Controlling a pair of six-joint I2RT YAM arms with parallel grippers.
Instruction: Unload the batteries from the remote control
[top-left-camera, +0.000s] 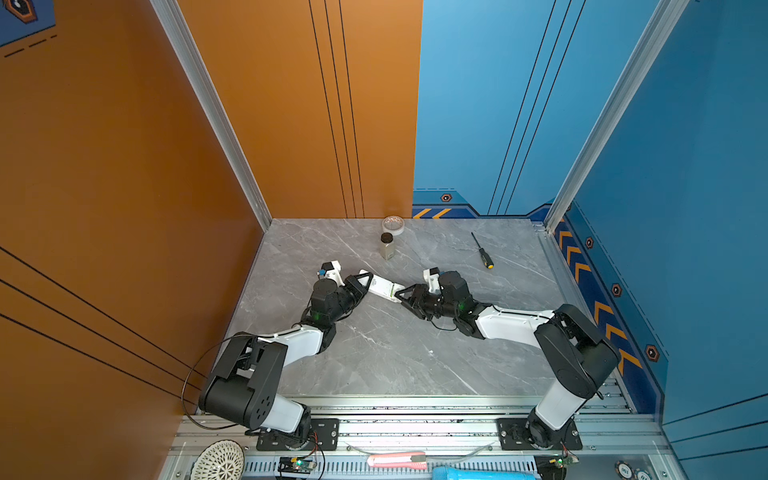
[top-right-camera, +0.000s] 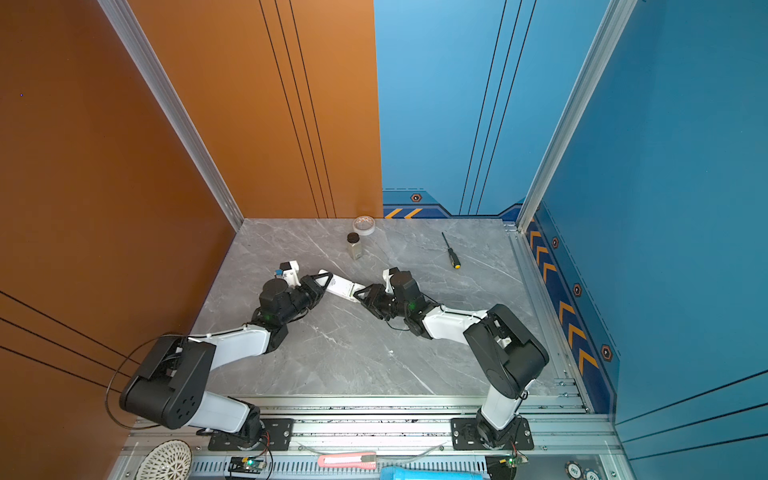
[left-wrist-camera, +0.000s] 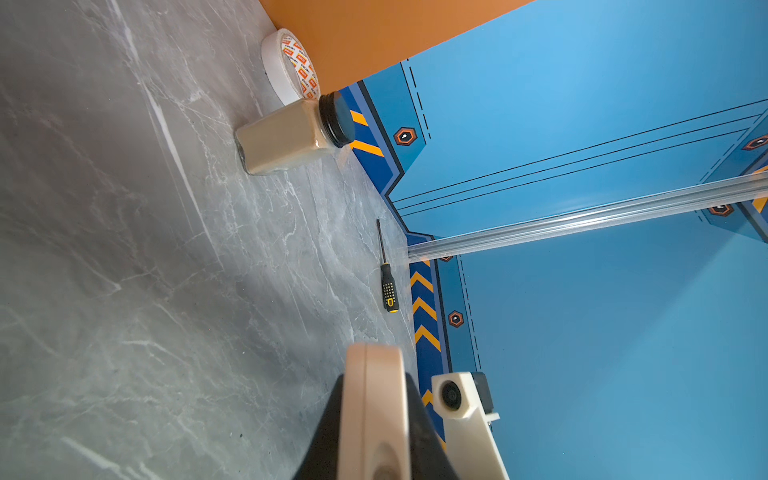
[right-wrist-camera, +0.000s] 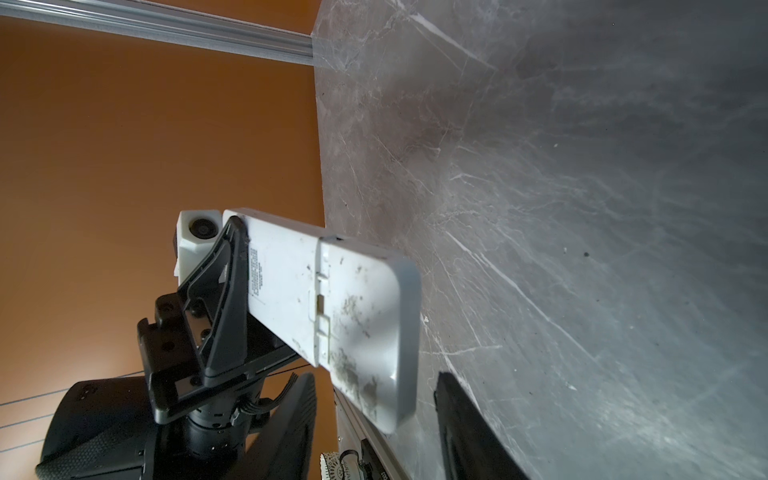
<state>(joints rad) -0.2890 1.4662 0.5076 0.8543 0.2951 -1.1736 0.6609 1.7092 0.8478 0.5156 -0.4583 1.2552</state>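
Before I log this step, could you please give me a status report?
Left gripper shut on remote. Right gripper open, astride its far end. Cover on, batteries unseen. Jar, screwdriver well apart.

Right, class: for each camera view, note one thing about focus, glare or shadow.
Left wrist view: the remote control close to the lens is soft, the jar sharp. Right wrist view: the table is dim and shadowed. Both top views: the front rail glares white.

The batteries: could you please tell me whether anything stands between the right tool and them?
Yes: the partly open back cover of the remote, which the left tool clamps, hides them from the open right tool.
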